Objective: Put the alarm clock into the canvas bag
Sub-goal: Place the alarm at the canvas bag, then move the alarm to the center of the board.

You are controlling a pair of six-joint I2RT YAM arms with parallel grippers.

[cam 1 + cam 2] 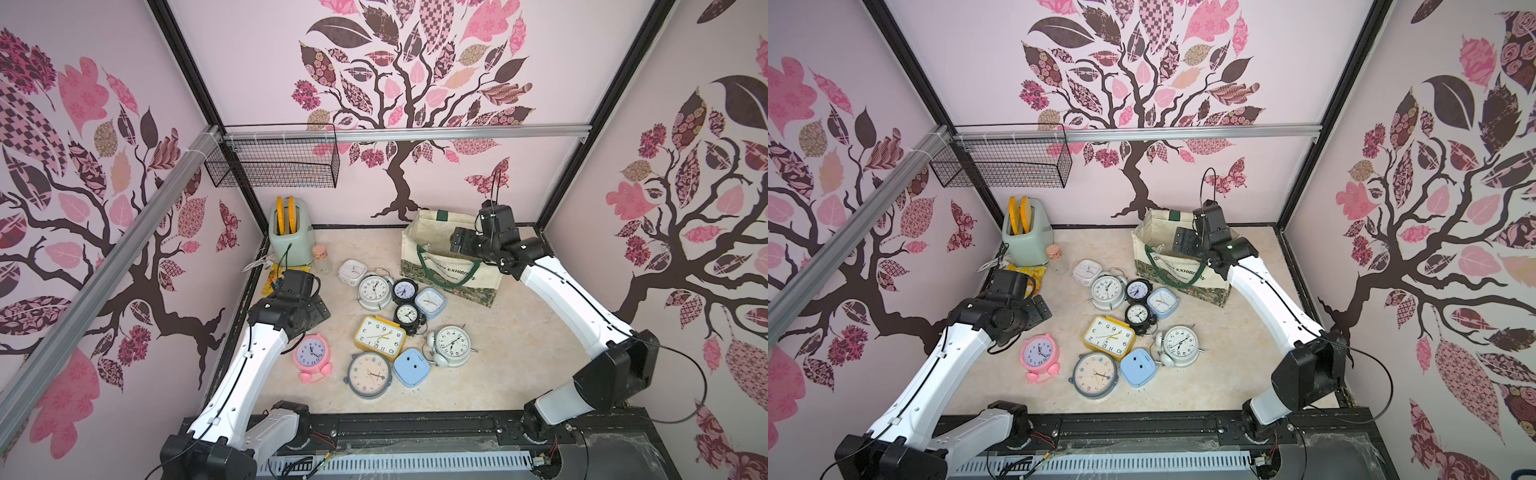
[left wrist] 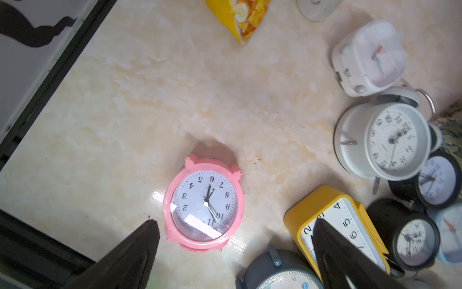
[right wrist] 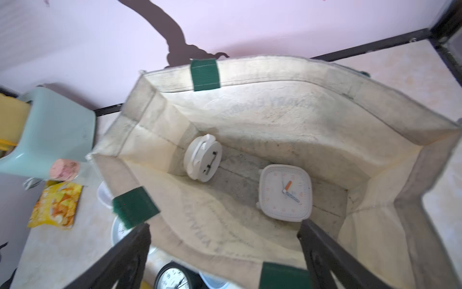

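Mid-left in a top view, the left gripper (image 1: 318,309) hung wide & empty near the pink clock (image 1: 312,356). Ten or so clocks (image 1: 379,336) lay loose mid-frame on the table (image 1: 519,332), so most of the job looked undone. Upper right, the right gripper (image 3: 225,224), jaws wide w/ nothing between, stood over the bag (image 3: 275,75). The bag held 2: a round white clock (image 3: 203,158) by a side wall and a square white clock (image 3: 286,192), face up.

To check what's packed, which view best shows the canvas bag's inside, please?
Right wrist looks into the canvas bag, showing a square clock inside. Both top views show mainly its outside; left wrist, a sliver.
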